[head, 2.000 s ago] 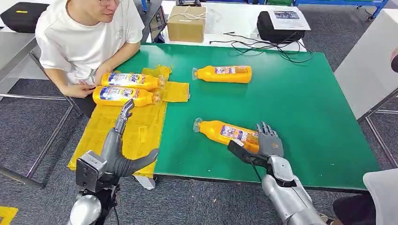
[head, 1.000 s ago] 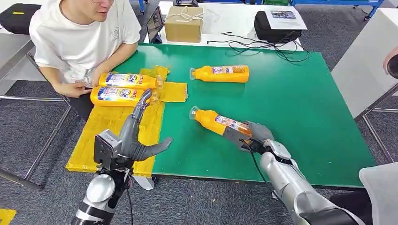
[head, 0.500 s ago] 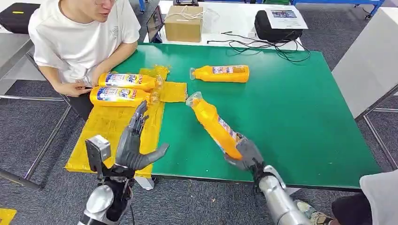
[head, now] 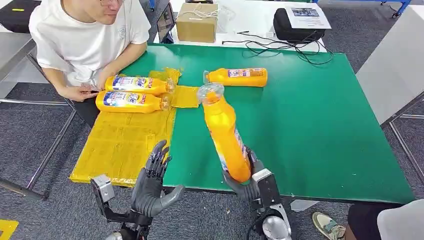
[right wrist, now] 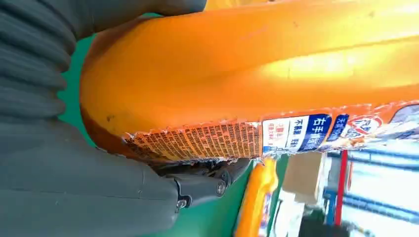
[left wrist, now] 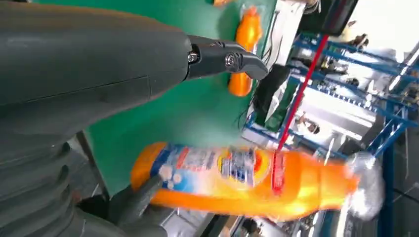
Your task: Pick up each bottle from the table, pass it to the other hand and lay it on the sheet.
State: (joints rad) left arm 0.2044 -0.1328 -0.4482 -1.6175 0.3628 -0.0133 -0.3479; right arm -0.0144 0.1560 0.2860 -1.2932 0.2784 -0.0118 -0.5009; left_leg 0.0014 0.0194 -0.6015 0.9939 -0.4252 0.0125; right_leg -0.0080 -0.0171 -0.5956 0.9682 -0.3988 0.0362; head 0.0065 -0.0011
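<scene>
Bottle (head: 226,137) — R hand (head: 248,179), raised

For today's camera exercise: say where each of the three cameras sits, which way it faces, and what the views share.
Head view: high on the body, looking down on the green table; both hands show, left hand, right hand.
Left wrist view: behind the left hand, facing the held bottle.
Right wrist view: behind the right hand, against that bottle.
Shared: the held bottle.
</scene>
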